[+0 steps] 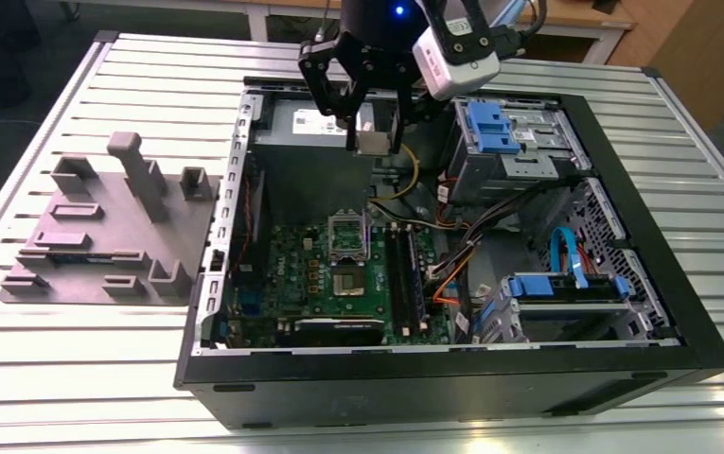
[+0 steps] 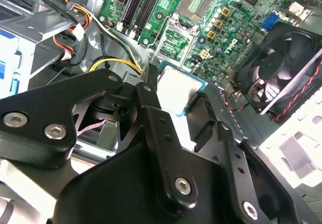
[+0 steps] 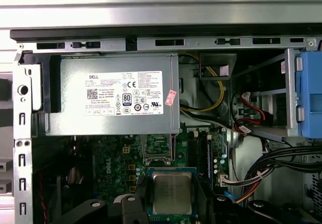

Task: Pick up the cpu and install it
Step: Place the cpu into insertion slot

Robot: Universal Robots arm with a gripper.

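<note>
The cpu (image 1: 372,143) is a small flat square chip with a silvery top. It hangs above the back of the open computer case, and my gripper (image 1: 371,138) is shut on it. In both wrist views the cpu (image 3: 172,192) (image 2: 177,89) sits between the two black fingers (image 2: 150,81), held by its edges. The green motherboard (image 1: 298,274) lies on the case floor, in front of and below the chip. Its metal socket frame (image 1: 346,235) stands raised and the socket (image 1: 347,280) is bare. The same socket frame (image 3: 157,149) shows just beyond the held chip.
A grey power supply (image 3: 110,100) fills the back corner of the case (image 1: 463,364). Blue drive cages (image 1: 503,128) and loose cables (image 1: 463,255) lie at the exterior view's right. A black fan (image 2: 282,68) sits beside the board. A grey block (image 1: 109,236) rests on the slatted table.
</note>
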